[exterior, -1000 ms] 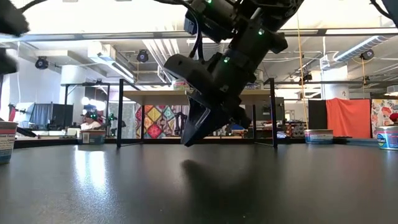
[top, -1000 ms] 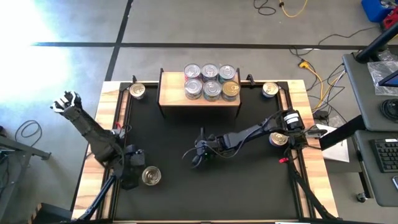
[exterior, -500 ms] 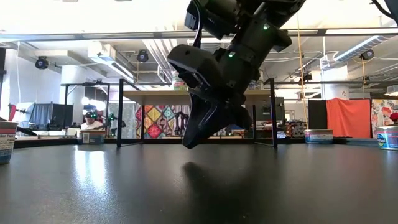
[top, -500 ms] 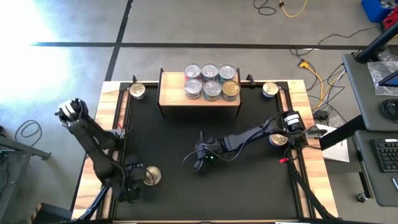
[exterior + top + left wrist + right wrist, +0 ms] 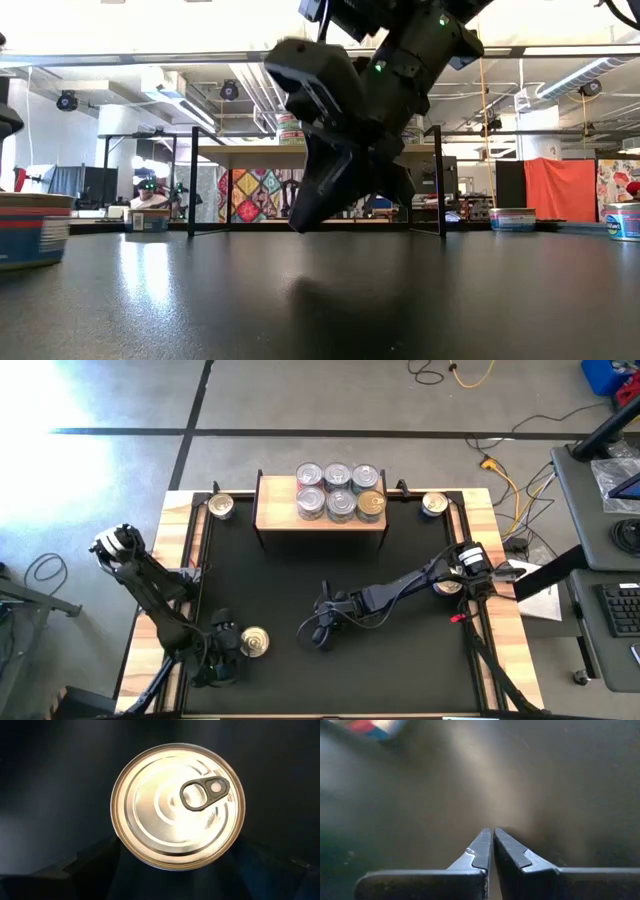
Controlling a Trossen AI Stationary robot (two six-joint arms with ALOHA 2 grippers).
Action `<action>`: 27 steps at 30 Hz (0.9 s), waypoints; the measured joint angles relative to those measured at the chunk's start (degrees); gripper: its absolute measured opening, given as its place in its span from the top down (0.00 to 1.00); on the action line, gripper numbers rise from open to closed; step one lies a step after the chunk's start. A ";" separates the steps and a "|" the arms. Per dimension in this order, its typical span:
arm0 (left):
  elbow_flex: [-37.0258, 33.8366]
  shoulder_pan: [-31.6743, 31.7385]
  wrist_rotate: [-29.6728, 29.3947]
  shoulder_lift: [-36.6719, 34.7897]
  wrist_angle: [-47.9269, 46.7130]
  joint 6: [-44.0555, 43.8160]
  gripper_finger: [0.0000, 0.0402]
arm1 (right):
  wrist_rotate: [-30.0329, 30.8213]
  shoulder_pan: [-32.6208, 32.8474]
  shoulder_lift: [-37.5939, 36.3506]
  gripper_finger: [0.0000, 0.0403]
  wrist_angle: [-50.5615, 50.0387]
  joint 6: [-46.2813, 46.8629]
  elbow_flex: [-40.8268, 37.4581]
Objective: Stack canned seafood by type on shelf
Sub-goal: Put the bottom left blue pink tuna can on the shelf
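Hovering at the near-left corner of the black bench (image 5: pixel 400 670), the left tool (image 5: pixel 228 650) stands with its jaws gripping a gold-lidded can (image 5: pixel 254 643) on its side toward the middle of the bench; in the left wrist view that can (image 5: pixel 178 806) fills the picture from straight above, its pull tab showing, with the two dark fingers (image 5: pixel 95 860) low on either side of it, gripping it. The right tool (image 5: pixel 318 628) hangs above the middle of the bench with its fingers pressed together and nothing between them, as the right wrist view shows (image 5: pixel 493 851); in the low view it (image 5: pixel 310 205) hangs clear of the surface. Farther out, the shelf (image 5: pixel 280 510) stands at the far edge of the bench, carrying six cans (image 5: pixel 340 492) in two rows of three on its right half, silver-lidded save one gold lid at the near right. Single cans also stand on the bench beside the shelf's left end (image 5: pixel 220 507), beside its right end (image 5: pixel 434 505), and at the right edge, partly under the right arm (image 5: pixel 447 588).
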 joint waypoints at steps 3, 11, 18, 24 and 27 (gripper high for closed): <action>-2.55 1.33 -1.05 0.02 7.40 0.21 0.12 | -0.01 0.32 -0.02 0.97 0.11 0.36 0.74; -7.71 8.06 -6.84 0.02 18.83 8.98 0.12 | -0.31 0.33 -0.02 0.97 -0.31 -1.49 3.42; -9.14 13.91 -8.40 0.04 24.09 18.77 0.12 | -0.51 0.32 -0.02 0.97 -0.37 -6.72 4.65; -7.30 18.13 -8.72 0.04 24.42 8.27 0.10 | -0.56 0.25 -0.02 0.97 -0.39 -8.23 4.65; -5.21 18.39 -8.10 0.04 24.39 6.72 0.09 | -0.56 0.43 -0.02 0.97 -0.53 -8.23 4.65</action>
